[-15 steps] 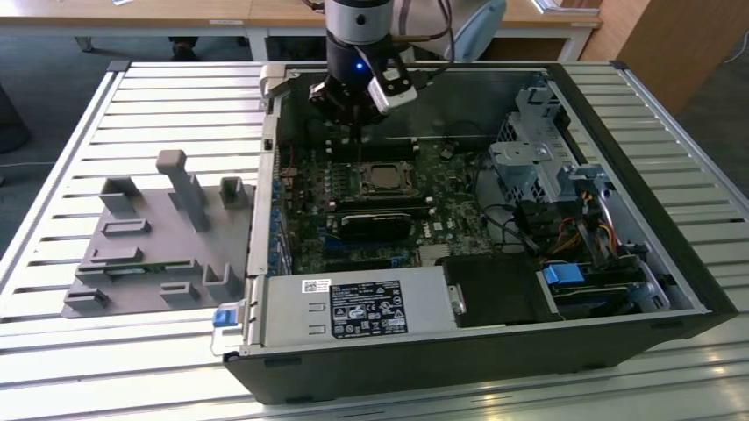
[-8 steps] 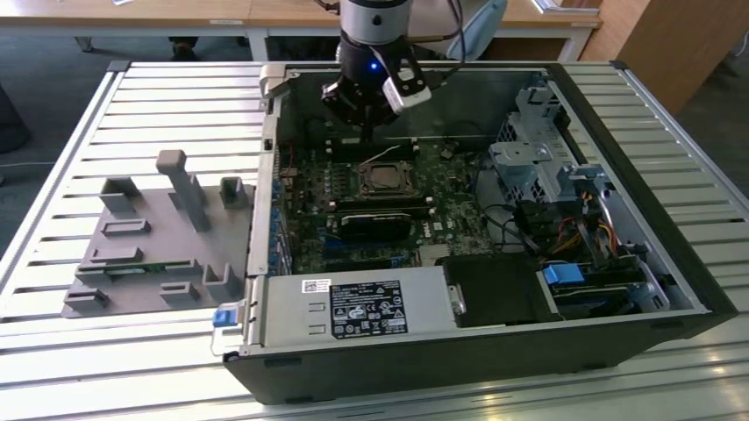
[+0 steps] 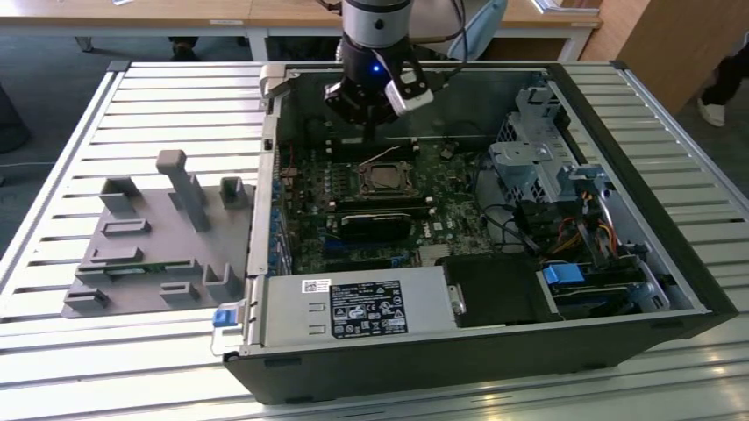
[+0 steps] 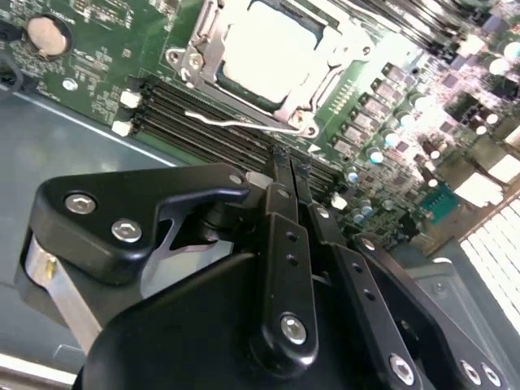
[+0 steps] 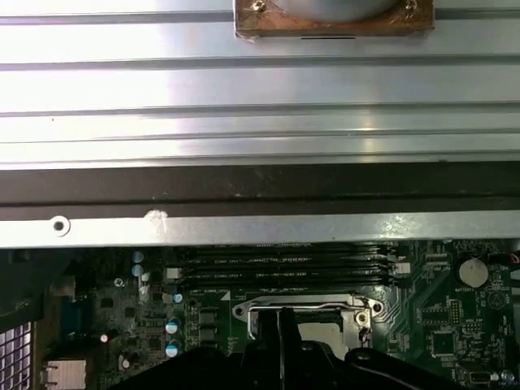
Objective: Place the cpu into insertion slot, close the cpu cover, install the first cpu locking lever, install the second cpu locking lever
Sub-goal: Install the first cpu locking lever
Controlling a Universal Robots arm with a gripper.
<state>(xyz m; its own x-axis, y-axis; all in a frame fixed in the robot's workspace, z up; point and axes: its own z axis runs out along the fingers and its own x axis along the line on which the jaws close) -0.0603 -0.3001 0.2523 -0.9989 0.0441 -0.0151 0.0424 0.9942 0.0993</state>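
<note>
down inside the open computer case on the slatted tabletop, hanging with the claw aimed straight at the green motherboard. showing fingers pinched together tip to tip in both wrist views, most likely clamped on something thin. and there, spotting the cpu, seated flat in the insertion slot, pale face up, framed by the cpu cover folded down over its edges. now for the relation to watch: picking out a thin silvery locking lever along the socket side nearest the claw, lying crosswise to the fingers rather than in line with them, long axis parallel to the black memory slots just beside. looks raised a touch off the board, so judged not latched, though hard to call for certain. placing the fingertips just short of that wire, near one end of it, on the memory-slot side, with socket and cpu straight ahead beyond. same story in the exterior view: claw tips close in on the far side of the socket, well apart from the grey power supply and from the grey fixture out on the tabletop. reading the cpu and cover steps as done, and the lever work as the step in hand, going by position alone
</note>
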